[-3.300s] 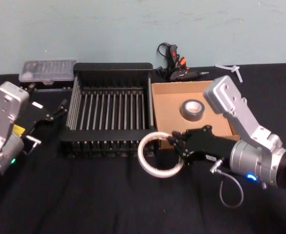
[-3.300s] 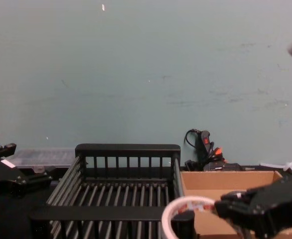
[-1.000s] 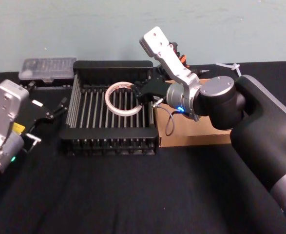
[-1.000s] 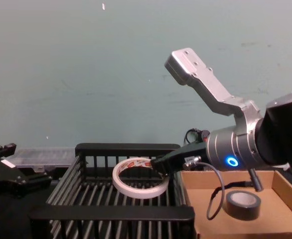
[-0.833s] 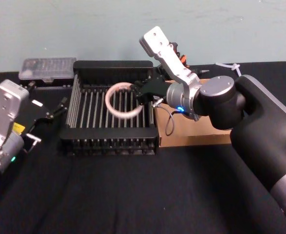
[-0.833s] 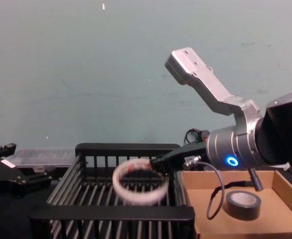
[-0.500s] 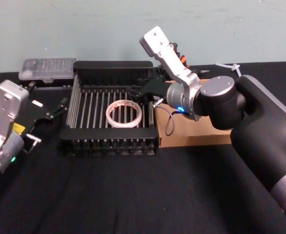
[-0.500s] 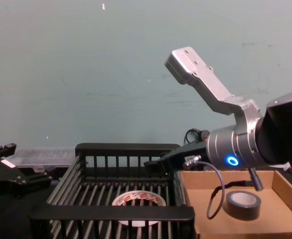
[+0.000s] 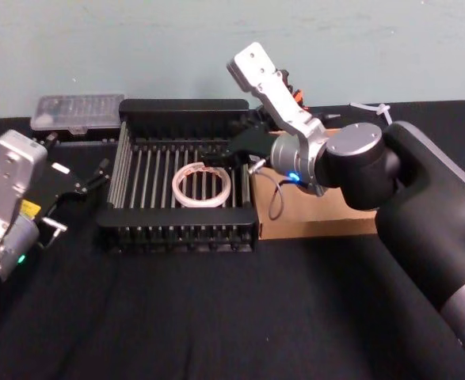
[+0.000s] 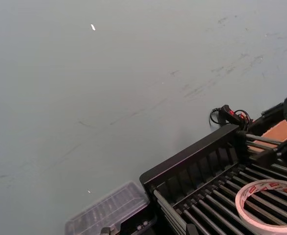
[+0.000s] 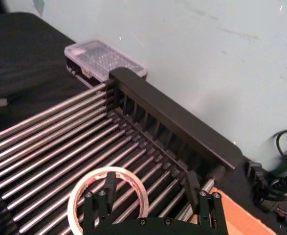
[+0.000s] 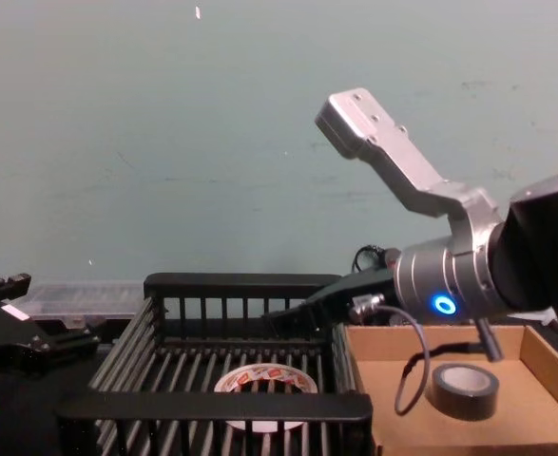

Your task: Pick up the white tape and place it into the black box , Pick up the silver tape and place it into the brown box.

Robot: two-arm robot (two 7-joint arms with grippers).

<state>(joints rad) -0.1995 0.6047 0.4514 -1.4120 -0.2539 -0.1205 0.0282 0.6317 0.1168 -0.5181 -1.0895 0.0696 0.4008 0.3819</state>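
Over the black box (image 9: pixel 183 105) you see your right gripper (image 9: pixel 220 157) reaching in, fingers spread and empty, above the white tape (image 9: pixel 201 184) lying flat on its floor; the front rim hides part of the tape in the chest view.

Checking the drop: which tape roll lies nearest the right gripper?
The white tape, flat in the black box just below the open right gripper; the silver tape sits in the brown box.

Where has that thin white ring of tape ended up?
The white tape lies flat on the barred floor of the black box, towards its right half, just below the open right claw.
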